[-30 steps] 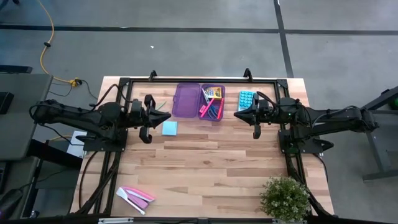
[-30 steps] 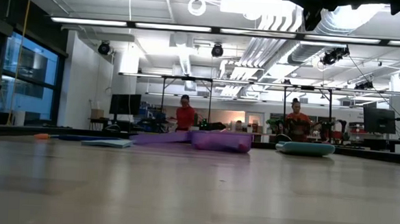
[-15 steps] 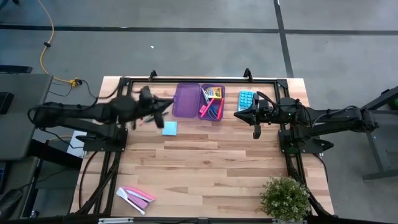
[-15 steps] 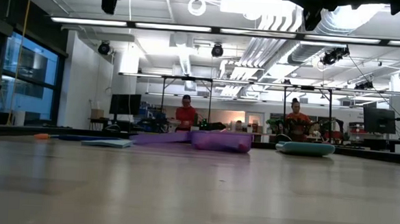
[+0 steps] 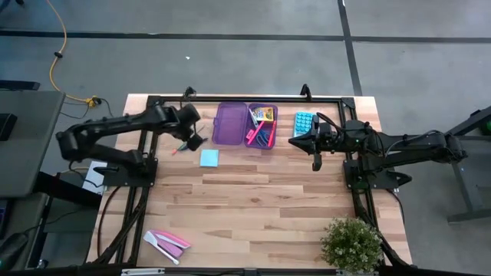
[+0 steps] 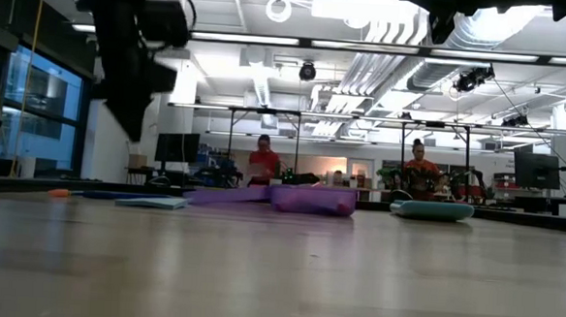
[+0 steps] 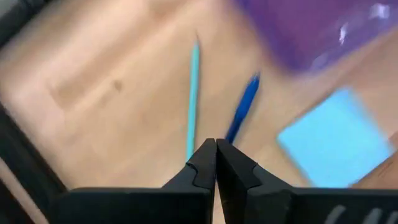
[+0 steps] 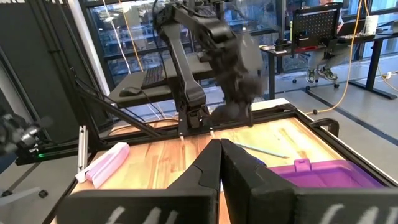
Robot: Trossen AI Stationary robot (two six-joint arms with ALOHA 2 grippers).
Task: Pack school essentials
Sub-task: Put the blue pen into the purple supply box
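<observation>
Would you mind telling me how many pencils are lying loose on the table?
2: a green pencil and a blue pencil, side by side on the wood below the left gripper, beside the purple case. Others may be hidden.

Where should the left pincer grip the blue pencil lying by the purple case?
Mid-shaft, from straight above. The blue pencil lies flat on the table, apart from the green pencil and the case, so fingers can straddle its width. The left pincer, shut now, would need opening first.
</observation>
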